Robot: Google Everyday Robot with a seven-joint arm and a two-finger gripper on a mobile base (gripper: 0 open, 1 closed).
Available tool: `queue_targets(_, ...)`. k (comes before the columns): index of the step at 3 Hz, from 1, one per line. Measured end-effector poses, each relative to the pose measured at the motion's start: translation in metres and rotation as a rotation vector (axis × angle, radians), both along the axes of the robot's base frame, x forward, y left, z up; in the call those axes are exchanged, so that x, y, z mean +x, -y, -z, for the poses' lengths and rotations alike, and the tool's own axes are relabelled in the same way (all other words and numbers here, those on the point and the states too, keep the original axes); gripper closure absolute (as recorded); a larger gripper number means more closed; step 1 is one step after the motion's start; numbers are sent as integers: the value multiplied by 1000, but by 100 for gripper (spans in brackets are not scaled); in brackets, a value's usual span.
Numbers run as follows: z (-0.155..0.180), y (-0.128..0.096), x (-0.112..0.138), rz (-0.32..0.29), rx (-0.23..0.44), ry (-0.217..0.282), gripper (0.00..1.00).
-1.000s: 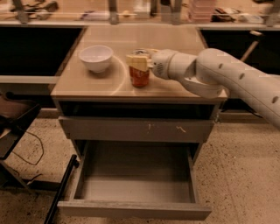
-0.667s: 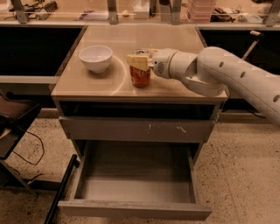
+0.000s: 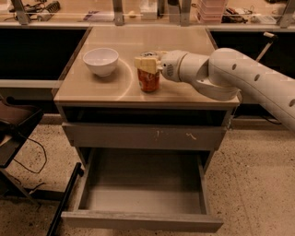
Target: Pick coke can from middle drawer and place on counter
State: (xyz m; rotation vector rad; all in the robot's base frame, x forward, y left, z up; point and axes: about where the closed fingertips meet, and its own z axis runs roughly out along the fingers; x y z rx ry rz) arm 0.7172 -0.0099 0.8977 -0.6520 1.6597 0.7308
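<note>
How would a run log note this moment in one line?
coke can: upright on counter | gripper: at can's top | middle drawer: open, empty

You are looking at a robotics lab or workshop rather than a home. A loose black cable (image 3: 33,159) trails over the speckled hard floor (image 3: 258,184). A grey scratched drawer front (image 3: 143,136) sits under the glossy beige counter (image 3: 110,87). The long workbench (image 3: 92,16) behind is cluttered with gear between grey metal posts (image 3: 118,10). The gripper (image 3: 148,64) sits at the top of the red-orange coke can (image 3: 148,80) on that counter.
</note>
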Motion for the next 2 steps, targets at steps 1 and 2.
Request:
queue_targets(1, 0, 0, 0, 0, 0, 0, 11)
queue_targets(2, 0, 0, 0, 0, 0, 0, 0)
